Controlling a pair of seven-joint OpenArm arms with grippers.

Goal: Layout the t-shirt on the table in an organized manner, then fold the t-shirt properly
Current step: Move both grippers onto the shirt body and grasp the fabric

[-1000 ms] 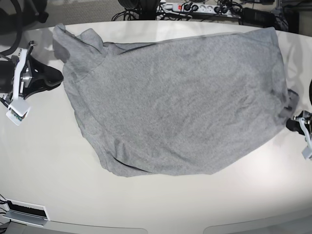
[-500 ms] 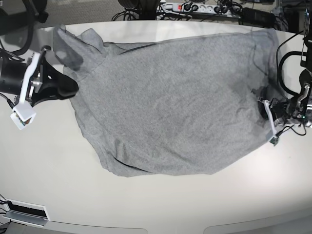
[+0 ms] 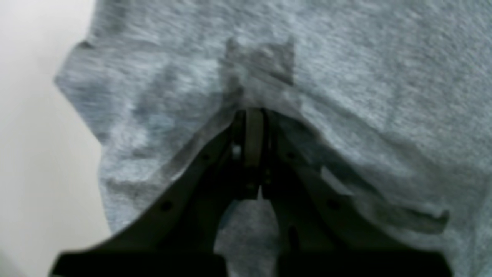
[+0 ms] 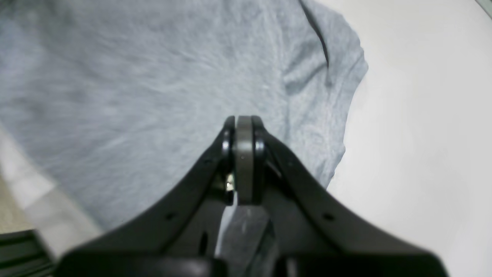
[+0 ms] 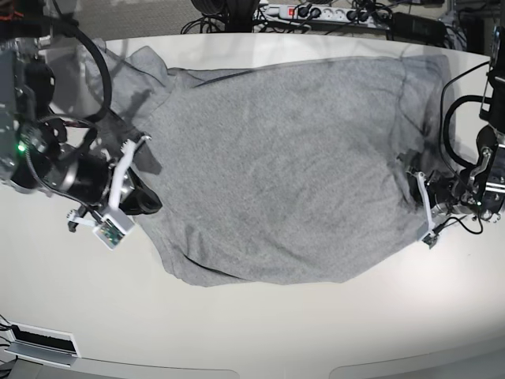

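Only our left gripper is now at the t-shirt (image 5: 284, 166), on one side edge; the right is still in the air, coming down over the other side. Our left gripper (image 3: 249, 115) has its jaws pressed together, and the cloth humps up around their tips, but blur keeps us from telling whether a fold is pinched between them. Our right gripper (image 4: 243, 127) also has its jaws together, above grey cloth with nothing visibly caught. A second ago both hovered in the air at the shirt's sides; since then each has come in, the left to the shirt's edge under the base view's right side, the right to above the opposite side. The shirt itself lies plain side up across the middle of the table, skewed, its near hem curling and that sleeve crumpled at the far corner. We judge the spreading-out stage is only starting: only the left arm has reached the cloth, and the flattening and folding remain undone.
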